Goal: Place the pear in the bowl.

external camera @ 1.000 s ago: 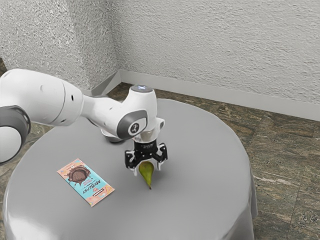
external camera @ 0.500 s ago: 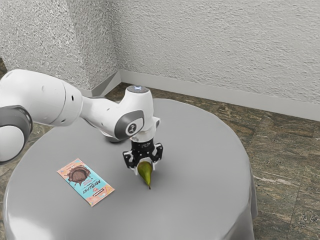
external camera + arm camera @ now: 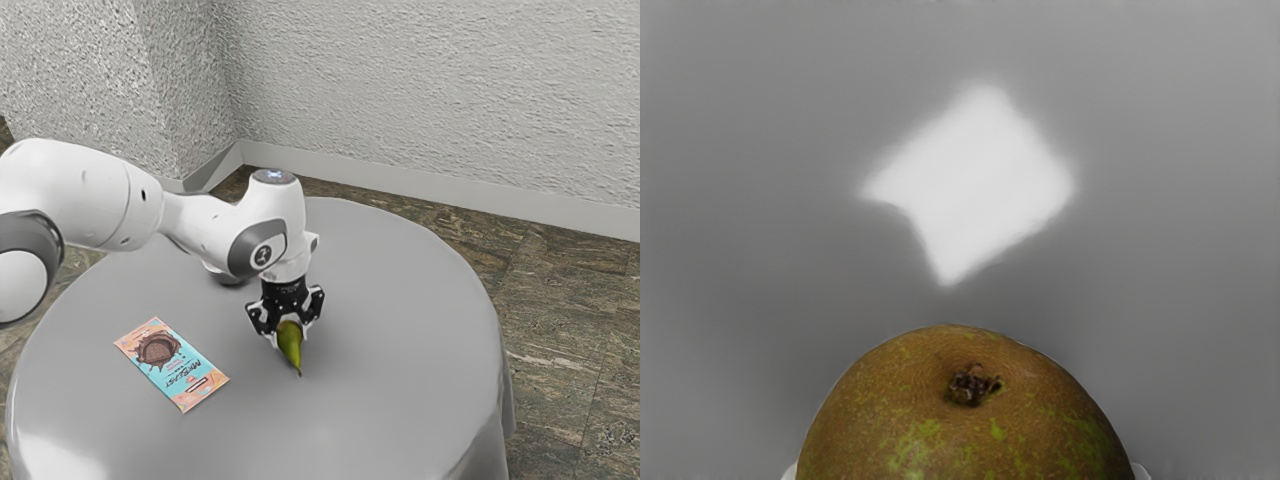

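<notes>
Green pear [image 3: 290, 351] pinched in your two-finger gripper [image 3: 290, 338], stem end pointing down at the tablecloth [image 3: 400, 330] | watch those rounded flanks: an off-centre grip could let it slip | travel too low and a snagged stem may twist it loose

speckled brown-green pear [image 3: 970, 440], plain grey table [image 3: 400, 310]

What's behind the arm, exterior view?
Behind the arm: part of a dark rounded thing on the table, plus wall and floor. The arm covers the rest; can't tell if it's the bowl.
</notes>
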Robot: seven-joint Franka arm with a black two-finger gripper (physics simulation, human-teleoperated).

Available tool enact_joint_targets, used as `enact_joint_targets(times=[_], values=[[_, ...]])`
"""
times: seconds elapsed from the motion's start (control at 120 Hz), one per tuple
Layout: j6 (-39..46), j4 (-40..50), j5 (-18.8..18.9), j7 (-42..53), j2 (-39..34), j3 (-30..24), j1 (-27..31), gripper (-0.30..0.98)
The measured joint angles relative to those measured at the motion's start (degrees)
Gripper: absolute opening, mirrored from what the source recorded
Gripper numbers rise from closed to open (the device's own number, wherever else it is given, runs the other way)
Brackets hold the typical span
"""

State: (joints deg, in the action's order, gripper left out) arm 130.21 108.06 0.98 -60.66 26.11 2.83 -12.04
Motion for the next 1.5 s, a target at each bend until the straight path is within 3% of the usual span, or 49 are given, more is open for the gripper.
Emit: enact_joint_targets(times=[0.183, 0.467, 0.883, 1.058, 1.133, 1.333, 1.5], values=[[-0.4, -0.2, 0.1, -0.1, -1.9, 0.3, 0.9, 0.25], [-0.4, -6.4, 3.8, -0.4, -2.1, 0.0, 9.9, 0.15], [-0.5, -19.2, 7.8, -1.1, 6.3, -1.5, 20.3, 0.07], [-0.5, -20.5, 8.0, -1.0, 8.1, -2.4, 21.2, 0.09], [-0.5, -20.7, 8.0, -1.0, 8.2, -2.8, 21.2, 0.12], [-0.2, -20.7, 7.3, -0.2, 8.4, -3.0, 21.2, 0.44], [-0.2, -20.5, 7.1, 0.6, 6.9, -3.0, 20.7, 0.56]])
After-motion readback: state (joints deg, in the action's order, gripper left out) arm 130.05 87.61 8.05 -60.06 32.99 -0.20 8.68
